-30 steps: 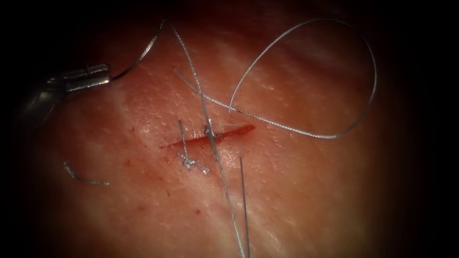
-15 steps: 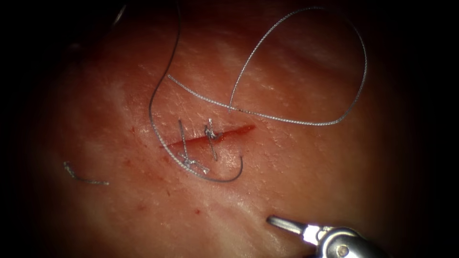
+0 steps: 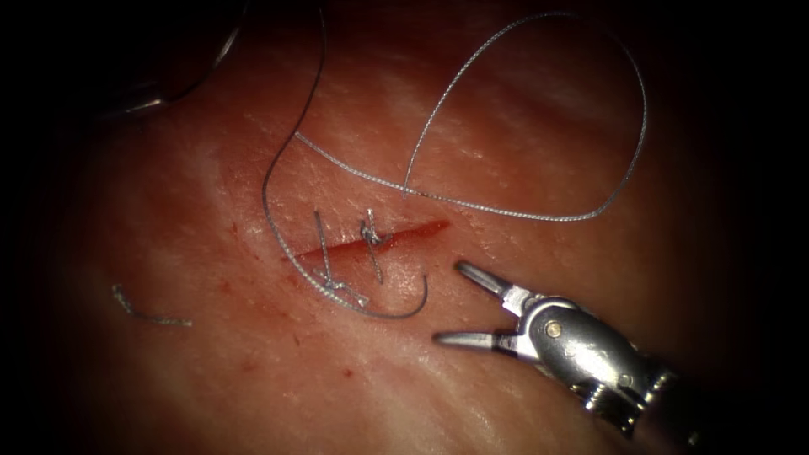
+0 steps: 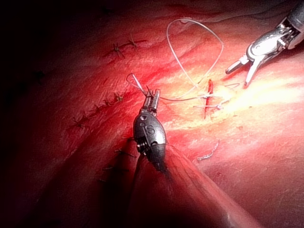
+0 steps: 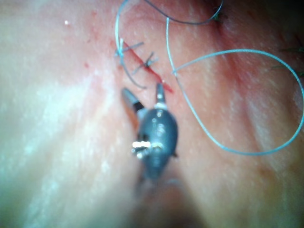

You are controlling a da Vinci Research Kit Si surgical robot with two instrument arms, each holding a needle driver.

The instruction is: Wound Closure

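The cut (image 3: 406, 232) runs across the tissue (image 3: 522, 354) with two knotted stitches (image 3: 371, 238) over its left half. My right tool (image 3: 448, 303) stands with jaws open just below the cut's right end, holding nothing; it also appears close up (image 5: 142, 91). A slack thread (image 3: 268, 198) curls around the left stitch, and it comes out of the tissue beside the open jaws. My left tool (image 4: 152, 96) is shut, far up on the left side. It holds the thin dark needle (image 3: 221, 52) clear of the tissue.
A wide loop of braided thread (image 3: 644, 126) lies on the tissue above and right of the cut. A cut end of thread (image 3: 147, 316) rests at the lower left. Rows of older stitches (image 4: 97, 108) mark the tissue beyond the left tool.
The thread that ran taut across the cut to the lower edge has gone slack and curled. The right tool moved in from the lower right and opened. The left tool drew back up-left.
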